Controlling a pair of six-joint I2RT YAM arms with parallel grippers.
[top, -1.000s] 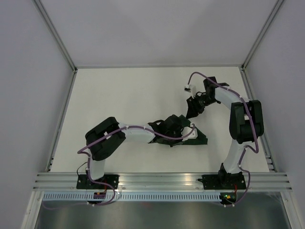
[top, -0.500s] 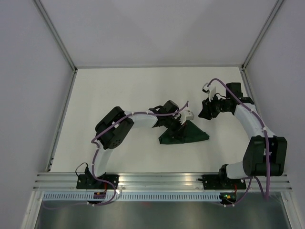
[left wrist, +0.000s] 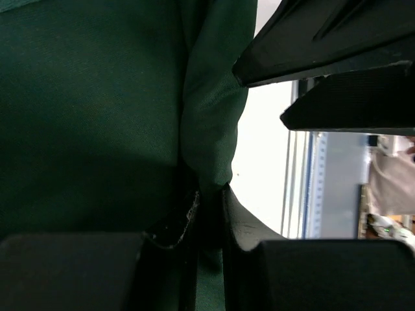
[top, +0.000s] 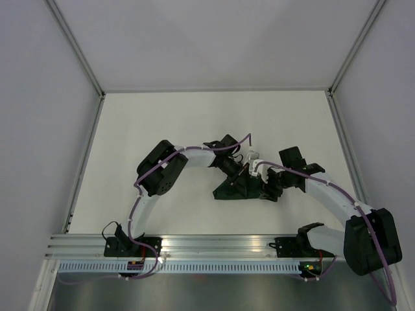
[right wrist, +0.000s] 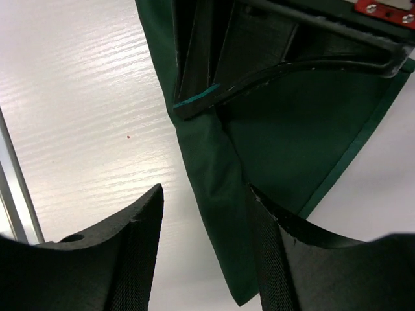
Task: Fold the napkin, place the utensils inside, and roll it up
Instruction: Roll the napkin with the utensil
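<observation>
The napkin [top: 228,190] is a dark green cloth, bunched into a folded heap at the middle of the white table [top: 155,123]. My left gripper [top: 244,175] is shut on a fold of it. In the left wrist view that fold of napkin [left wrist: 211,110] runs down between the closed fingers of the left gripper [left wrist: 209,197]. My right gripper [top: 265,188] stands open just right of the heap. In the right wrist view a hanging edge of the napkin [right wrist: 220,194] lies between the spread fingers of the right gripper [right wrist: 204,243], touching neither pad clearly. The utensils are hidden.
An aluminium rail [top: 214,245] runs along the near edge, with both arm bases bolted to it. Grey walls close the table at left, right and back. The two grippers are very close together; the right one's fingers [left wrist: 324,45] show in the left wrist view.
My right gripper has come forward to the napkin from just behind and to the right of it, and its jaws have opened wider. The left gripper has stayed shut on the cloth, which is bunched tighter.
</observation>
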